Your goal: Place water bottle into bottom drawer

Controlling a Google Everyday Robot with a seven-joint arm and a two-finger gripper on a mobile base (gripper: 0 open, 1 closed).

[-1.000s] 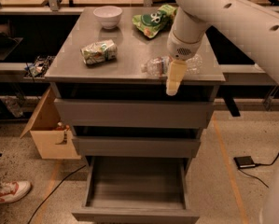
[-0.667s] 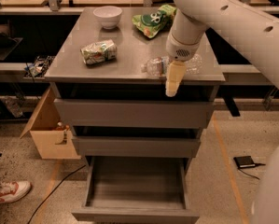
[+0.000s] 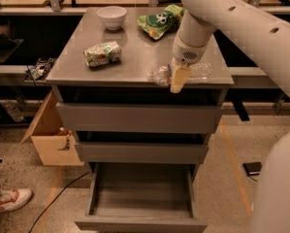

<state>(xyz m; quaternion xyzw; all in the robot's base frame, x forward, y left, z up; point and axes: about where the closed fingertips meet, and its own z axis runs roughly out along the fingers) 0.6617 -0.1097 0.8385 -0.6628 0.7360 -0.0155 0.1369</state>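
The water bottle (image 3: pixel 201 72) lies on its side on the grey cabinet top, near the front right edge, clear and partly hidden by my gripper. My gripper (image 3: pixel 178 79) is down on the bottle's middle, with its cream tip over the front edge of the top. The bottom drawer (image 3: pixel 140 224) is pulled out below the two shut grey drawers, and nothing shows inside it.
On the cabinet top are a white bowl (image 3: pixel 111 16) at the back, a green snack bag (image 3: pixel 159 21) beside it and a green-white snack bag (image 3: pixel 102 54) at the left. A cardboard box (image 3: pixel 52 141) and a shoe (image 3: pixel 8 201) are on the floor at the left, and a small black object (image 3: pixel 253 168) at the right.
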